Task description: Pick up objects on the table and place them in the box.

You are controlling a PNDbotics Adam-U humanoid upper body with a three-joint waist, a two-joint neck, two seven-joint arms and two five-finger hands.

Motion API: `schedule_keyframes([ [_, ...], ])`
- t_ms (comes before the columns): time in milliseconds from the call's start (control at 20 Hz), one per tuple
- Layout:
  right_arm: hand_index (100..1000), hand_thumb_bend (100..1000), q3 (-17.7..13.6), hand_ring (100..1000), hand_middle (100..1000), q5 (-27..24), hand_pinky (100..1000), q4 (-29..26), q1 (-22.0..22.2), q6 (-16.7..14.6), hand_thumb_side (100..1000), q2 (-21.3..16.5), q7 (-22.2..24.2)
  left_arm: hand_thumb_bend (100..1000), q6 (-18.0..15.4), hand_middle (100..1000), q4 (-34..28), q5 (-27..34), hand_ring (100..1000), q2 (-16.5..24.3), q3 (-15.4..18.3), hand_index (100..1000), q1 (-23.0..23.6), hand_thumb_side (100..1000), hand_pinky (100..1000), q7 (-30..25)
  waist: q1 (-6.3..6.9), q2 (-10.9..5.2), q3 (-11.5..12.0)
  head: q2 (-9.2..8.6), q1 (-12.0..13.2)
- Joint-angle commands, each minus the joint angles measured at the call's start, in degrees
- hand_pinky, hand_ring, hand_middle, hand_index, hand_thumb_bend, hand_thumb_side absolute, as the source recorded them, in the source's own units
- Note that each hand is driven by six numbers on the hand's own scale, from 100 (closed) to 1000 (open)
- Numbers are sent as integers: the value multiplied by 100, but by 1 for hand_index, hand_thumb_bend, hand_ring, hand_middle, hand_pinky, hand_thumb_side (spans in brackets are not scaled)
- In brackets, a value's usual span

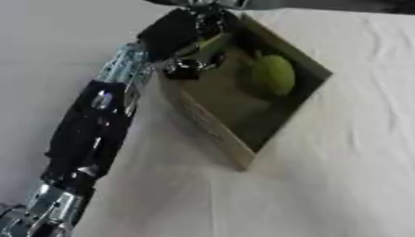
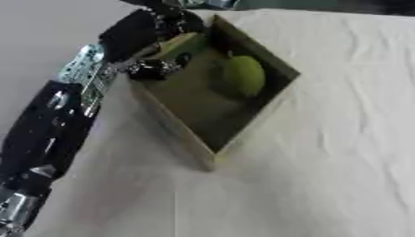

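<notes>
Left hand [image 1: 191, 65] is reaching over the far left rim of the cardboard box [image 1: 212, 132]; finger state cannot be told. Green round fruit [image 1: 273, 75] is lying inside the box. Risk: arm is crowding the rim, possibly nudging the box across the white cloth [image 1: 348, 176].

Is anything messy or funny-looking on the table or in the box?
Nothing looks spilled or broken. The box sits cornerwise on the wrinkled white cloth, though the whole view is tilted too. A green round fruit lies inside it, and the left hand reaches over its far left rim.
</notes>
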Motion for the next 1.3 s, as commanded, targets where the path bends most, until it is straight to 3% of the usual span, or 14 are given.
schedule_keyframes([
  [50,766,100,-216,620,576,-223,785,-89,-74,-119,208,-203,-273,100,260,733,-298,299,741,95,439,859,-86,376,578,298,45,-186,32,56,-90],
  [200,768,100,-237,622,576,-165,787,-89,3,-91,187,-315,-473,100,518,730,-595,557,753,309,605,847,-35,409,597,556,85,-205,121,81,-193],
  [400,769,100,-211,622,576,98,788,-89,138,-11,187,-454,-396,100,845,731,-1084,885,759,781,600,846,135,358,609,884,153,-213,310,105,-464],
  [600,769,100,-260,621,574,298,788,-89,288,11,182,-614,-479,100,1190,740,-1639,1231,765,1340,880,854,626,402,620,1230,170,-162,528,63,-752],
  [800,769,100,-263,622,574,396,789,-89,311,10,195,-665,-554,100,1580,746,-2271,1620,769,1973,1044,859,1252,441,626,1619,160,-88,603,-35,-824],
  [900,770,100,-257,622,574,418,789,-89,306,7,199,-677,-569,100,1770,751,-2580,1811,773,2279,1080,863,1561,420,632,1809,151,-54,629,-103,-837],
  [950,769,100,-251,622,574,426,789,-89,303,7,202,-684,-572,100,1892,751,-2964,2223,773,2444,994,863,1915,416,634,2171,155,-42,630,-125,-834],
  [1050,770,100,-239,621,574,432,790,-89,299,9,218,-689,-571,100,2135,756,-3921,3860,777,2859,804,867,2589,413,640,2712,168,-26,653,-160,-846],
  [1150,770,100,-252,621,573,441,791,-89,315,15,232,-699,-582,100,2287,759,-4733,5687,779,3209,1097,869,3084,419,643,2560,174,-15,719,-206,-899],
  [1200,770,100,-258,621,573,449,791,-89,323,18,232,-701,-589,100,2254,759,-4956,6310,779,3297,1285,869,3230,419,643,2361,175,-10,742,-226,-921],
  [1300,770,100,-262,621,572,465,794,-89,354,32,270,-695,-595,100,2094,770,-5119,6967,789,3301,1619,875,3480,432,655,2007,168,10,792,-275,-979],
])
